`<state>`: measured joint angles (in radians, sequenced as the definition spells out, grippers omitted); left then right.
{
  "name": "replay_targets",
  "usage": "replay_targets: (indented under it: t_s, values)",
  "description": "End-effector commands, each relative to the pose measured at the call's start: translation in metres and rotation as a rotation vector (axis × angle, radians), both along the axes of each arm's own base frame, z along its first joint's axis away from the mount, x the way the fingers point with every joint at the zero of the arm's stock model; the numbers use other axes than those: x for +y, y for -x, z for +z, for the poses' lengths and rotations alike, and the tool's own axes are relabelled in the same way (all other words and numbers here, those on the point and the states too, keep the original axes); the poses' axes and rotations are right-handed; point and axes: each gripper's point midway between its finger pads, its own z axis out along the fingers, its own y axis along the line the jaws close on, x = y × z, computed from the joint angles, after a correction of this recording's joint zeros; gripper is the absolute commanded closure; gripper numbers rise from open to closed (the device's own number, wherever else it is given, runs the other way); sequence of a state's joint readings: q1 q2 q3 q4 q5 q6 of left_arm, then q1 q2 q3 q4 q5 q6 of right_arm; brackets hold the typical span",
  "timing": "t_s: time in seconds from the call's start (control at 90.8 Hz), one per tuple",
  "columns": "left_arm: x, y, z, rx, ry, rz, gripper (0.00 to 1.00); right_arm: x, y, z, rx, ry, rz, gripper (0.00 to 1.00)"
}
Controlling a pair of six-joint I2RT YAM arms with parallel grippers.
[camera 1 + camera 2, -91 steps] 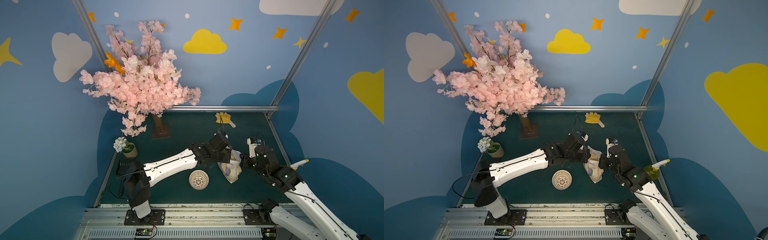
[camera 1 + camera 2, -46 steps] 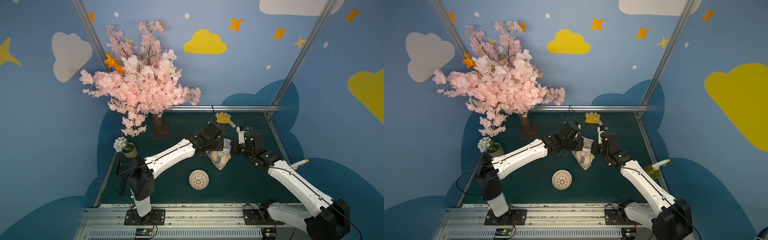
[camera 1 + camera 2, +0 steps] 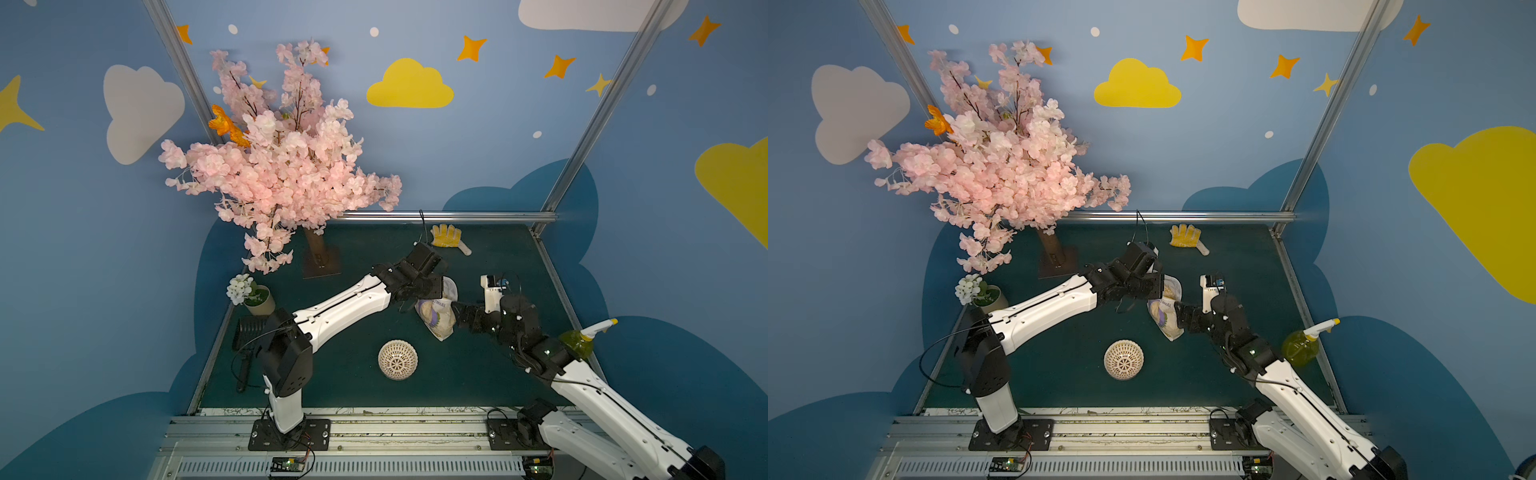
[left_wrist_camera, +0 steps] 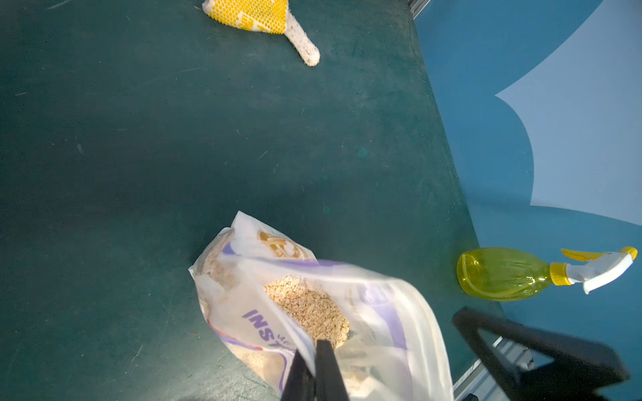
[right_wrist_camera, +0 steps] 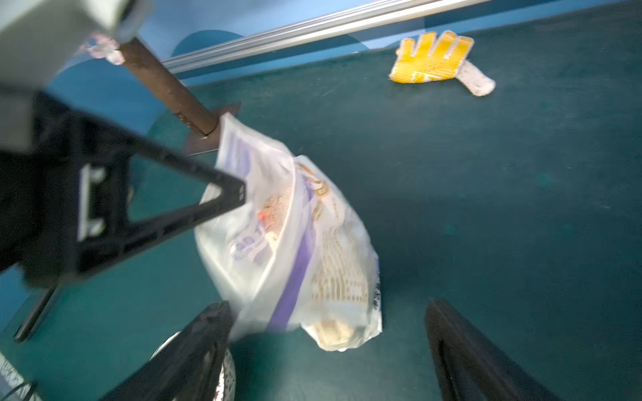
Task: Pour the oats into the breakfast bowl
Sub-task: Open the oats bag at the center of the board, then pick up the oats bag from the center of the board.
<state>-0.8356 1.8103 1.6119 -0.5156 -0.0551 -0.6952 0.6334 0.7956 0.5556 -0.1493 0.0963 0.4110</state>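
Oats bag point(image 4: 250, 323) rim in left pincer point(image 4: 312, 347), bowl point(image 3: 397, 359) well apart

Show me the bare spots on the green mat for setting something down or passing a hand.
Free: the back strip between tree base and yellow glove; the right edge between glove and spray bottle; the front strip between breakfast bowl and rail. Crowded: the middle, around the held oats bag, and the left edge by flower pot and black brush.
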Motion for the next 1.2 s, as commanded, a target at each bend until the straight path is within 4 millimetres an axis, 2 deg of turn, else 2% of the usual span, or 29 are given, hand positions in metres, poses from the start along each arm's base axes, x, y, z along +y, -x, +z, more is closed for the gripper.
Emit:
replay_targets:
  t_s: [0.0,0.132,0.209,0.319,0.529,0.804,0.925,1.002,1.19]
  values:
    - [0.003,-0.002,0.018,-0.036,0.023,-0.004,0.97,0.000,0.010,-0.026,-0.046,-0.012,-0.034,0.04]
    - [0.004,0.002,0.019,-0.027,0.034,-0.011,0.97,-0.006,0.016,-0.071,-0.069,0.027,-0.083,0.04]
    - [0.005,0.002,0.020,-0.028,0.037,-0.010,0.97,-0.004,0.018,-0.091,-0.073,0.081,-0.068,0.04]
    - [0.005,0.004,0.021,-0.027,0.039,-0.011,0.97,0.006,0.014,-0.109,-0.063,0.149,-0.026,0.04]
    - [0.004,0.005,0.024,-0.022,0.055,-0.012,0.97,0.032,-0.005,-0.126,-0.097,0.230,0.035,0.04]
    - [0.007,0.008,0.022,-0.016,0.045,-0.014,0.97,0.056,-0.035,-0.124,-0.223,0.179,0.059,0.03]
    - [0.009,0.009,0.021,-0.010,0.039,-0.011,0.97,0.052,-0.047,-0.120,-0.276,0.135,0.036,0.03]
    - [0.010,0.009,0.021,-0.010,0.035,-0.009,0.97,0.048,-0.050,-0.116,-0.297,0.086,0.036,0.03]
    - [0.010,0.009,0.020,-0.008,0.027,-0.007,0.97,0.059,-0.051,-0.116,-0.329,0.070,0.113,0.03]
